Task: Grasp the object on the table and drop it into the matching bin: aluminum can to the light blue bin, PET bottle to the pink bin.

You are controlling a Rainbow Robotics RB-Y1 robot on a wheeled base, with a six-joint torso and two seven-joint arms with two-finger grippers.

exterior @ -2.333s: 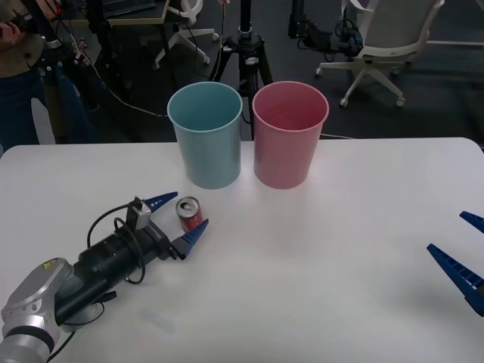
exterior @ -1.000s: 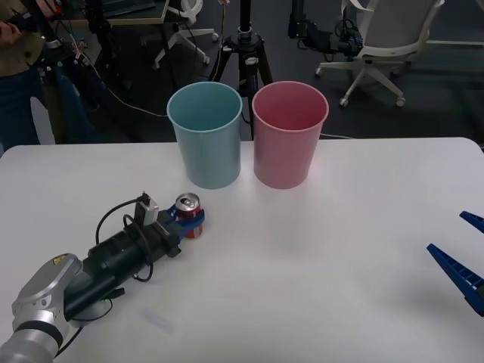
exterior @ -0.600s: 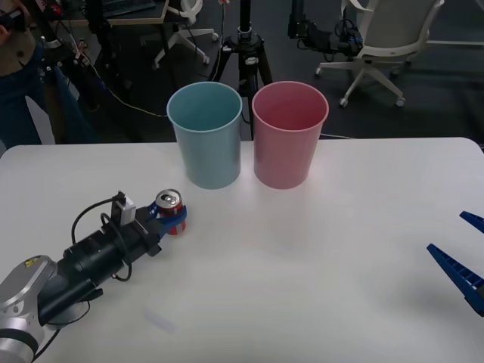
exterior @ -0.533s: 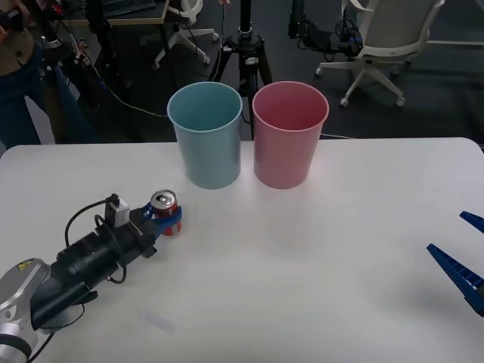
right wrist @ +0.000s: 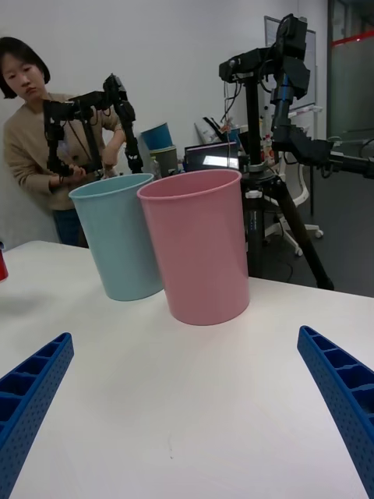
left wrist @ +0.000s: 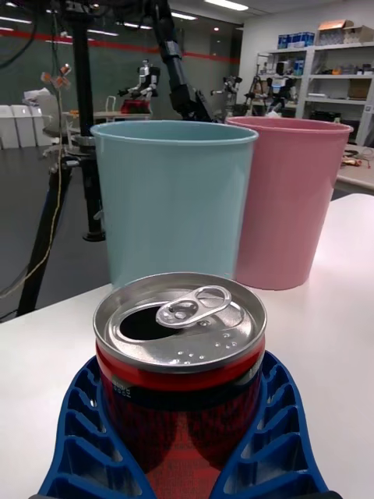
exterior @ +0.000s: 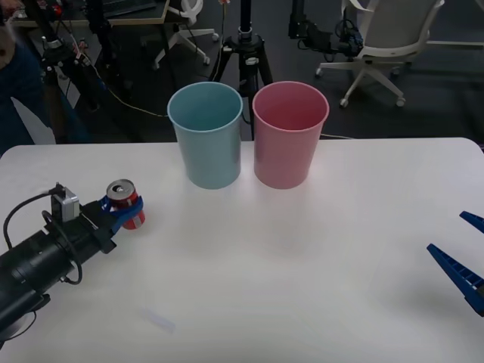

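Observation:
A small red aluminum can (exterior: 125,203) (left wrist: 181,366) with an opened silver top sits upright between the blue fingers of my left gripper (exterior: 125,211) (left wrist: 184,460), which is shut on it at the left of the white table (exterior: 302,265). It looks raised slightly off the tabletop. The light blue bin (exterior: 206,134) (left wrist: 174,203) (right wrist: 120,236) stands at the back centre, to the right of and beyond the can. The pink bin (exterior: 290,134) (left wrist: 290,199) (right wrist: 199,245) stands right beside it. My right gripper (exterior: 465,253) (right wrist: 187,425) rests open at the table's right edge.
A tripod (exterior: 246,45) and an office chair (exterior: 386,38) stand on the floor behind the bins. A faint scuff (exterior: 159,319) marks the table near the front left. A person (right wrist: 47,168) stands behind the table's far left side.
My left gripper closed on the can, then drew back to the left and lifted it a little, away from the bins. The right arm has stayed still.

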